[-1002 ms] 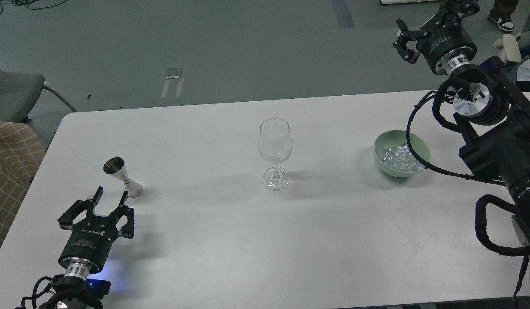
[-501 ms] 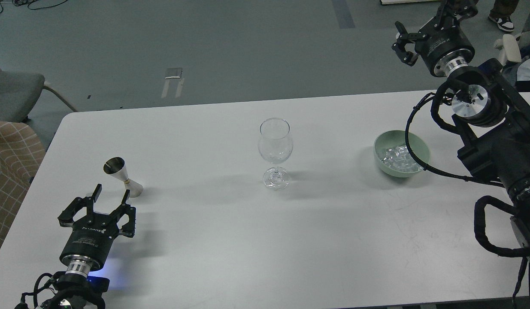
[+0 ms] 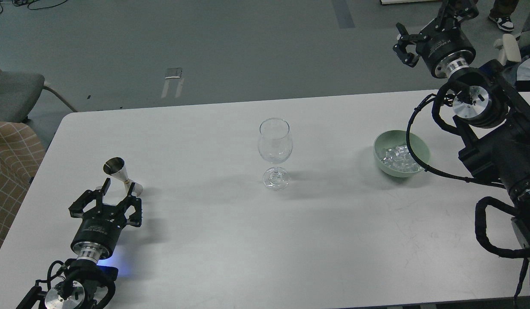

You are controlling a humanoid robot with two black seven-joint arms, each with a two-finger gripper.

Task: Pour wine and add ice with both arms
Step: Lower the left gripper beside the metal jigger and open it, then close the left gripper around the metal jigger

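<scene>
Ice (image 3: 398,157), a heap of small clear cubes, sits in a pale green bowl (image 3: 422,148) on the white counter (image 3: 230,231). The stemmed wine glass (image 3: 275,148) stands upright at the counter's middle and looks empty, with no wine and no cubes in it, so by the look of things neither pouring nor icing has been done. A small metal jigger (image 3: 121,174) stands upright toward the left.

The left tool (image 3: 117,188) has its two fingers spread wide and empty, tips just short of the jigger's base, which lies straight ahead of it and partly between them; whether they touch cannot be told. The glass is well off to that tool's right. The right tool (image 3: 428,19) is raised beyond the counter's far edge, fingers apart and holding nothing. The ice lies well below and nearer than that tool, under the arm's cable loop (image 3: 413,146). Both steps appear left to do.
</scene>
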